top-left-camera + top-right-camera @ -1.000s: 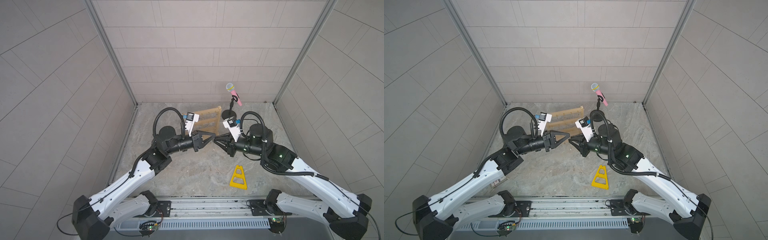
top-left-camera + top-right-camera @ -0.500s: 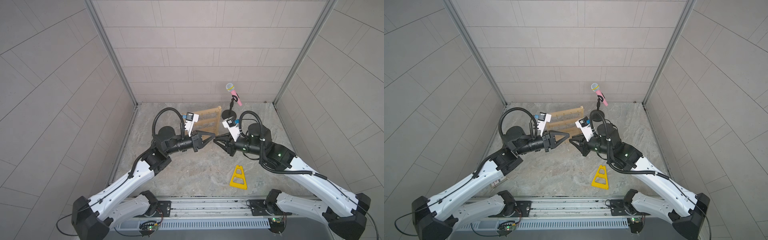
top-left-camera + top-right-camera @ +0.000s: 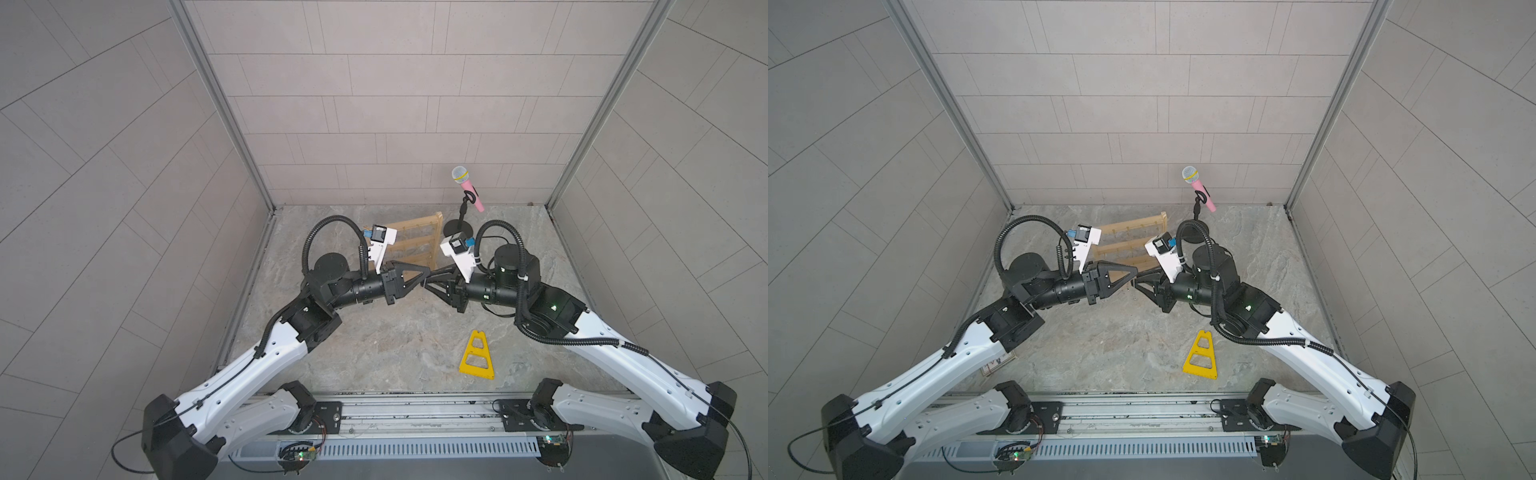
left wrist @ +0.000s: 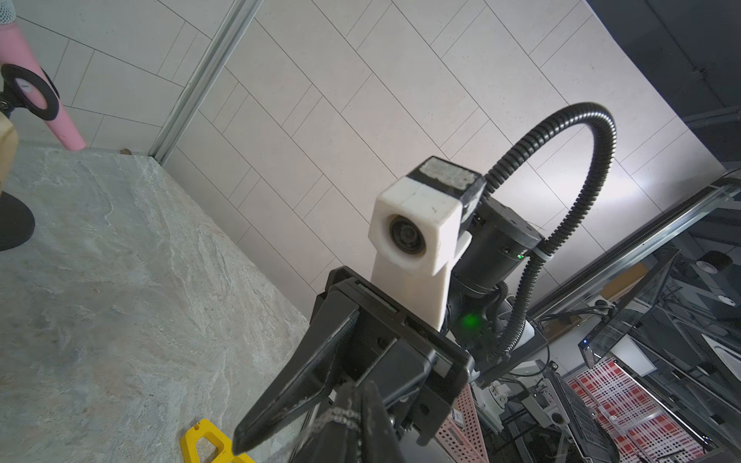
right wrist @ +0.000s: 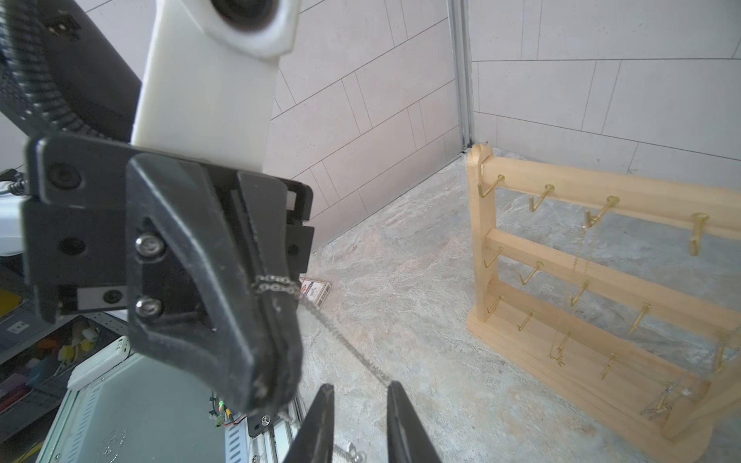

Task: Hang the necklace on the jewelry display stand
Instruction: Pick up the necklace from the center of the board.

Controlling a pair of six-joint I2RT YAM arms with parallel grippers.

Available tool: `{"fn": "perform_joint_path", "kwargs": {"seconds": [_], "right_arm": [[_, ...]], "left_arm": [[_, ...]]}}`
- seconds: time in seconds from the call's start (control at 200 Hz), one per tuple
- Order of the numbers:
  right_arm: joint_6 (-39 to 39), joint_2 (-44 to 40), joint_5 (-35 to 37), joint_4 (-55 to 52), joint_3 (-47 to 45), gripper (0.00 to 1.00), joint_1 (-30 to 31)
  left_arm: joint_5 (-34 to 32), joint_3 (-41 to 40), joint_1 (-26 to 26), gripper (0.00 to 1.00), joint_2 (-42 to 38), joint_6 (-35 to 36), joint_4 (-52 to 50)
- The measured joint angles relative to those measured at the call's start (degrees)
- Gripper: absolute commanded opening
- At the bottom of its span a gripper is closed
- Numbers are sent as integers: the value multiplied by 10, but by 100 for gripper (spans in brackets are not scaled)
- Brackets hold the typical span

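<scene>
A silver necklace [image 5: 276, 286] is seen pinched in the closed left gripper [image 5: 276, 385] in mid-air, while the right gripper [image 5: 359, 401] is held slightly parted just beside the trailing chain, perhaps not gripping it, so hanging on the jewelry display stand [image 5: 601, 276], set well apart, is judged not yet done.

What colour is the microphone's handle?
The microphone's handle is pink, clearest in a top view.

No legible text; print on small box [image 5: 315, 291] blurred.
</scene>
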Motion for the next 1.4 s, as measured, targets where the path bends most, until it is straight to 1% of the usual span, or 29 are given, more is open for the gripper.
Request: {"fn": "perform_joint_path", "kwargs": {"seconds": [0.195,0.435,0.805,1.011,1.401], "right_arm": [[0,0,-12,8,0,24,0],[2,0,0,8,0,19,0],[2,9,3,19,0,19,0],[5,11,8,24,0,14,0],[6,13,16,32,0,12,0]], "left_arm": [[0,0,0,9,0,0,0],[0,0,0,10,0,0,0],[0,0,0,10,0,-2,0],[0,0,0,10,0,-2,0],[0,0,0,10,0,-2,0]]}}
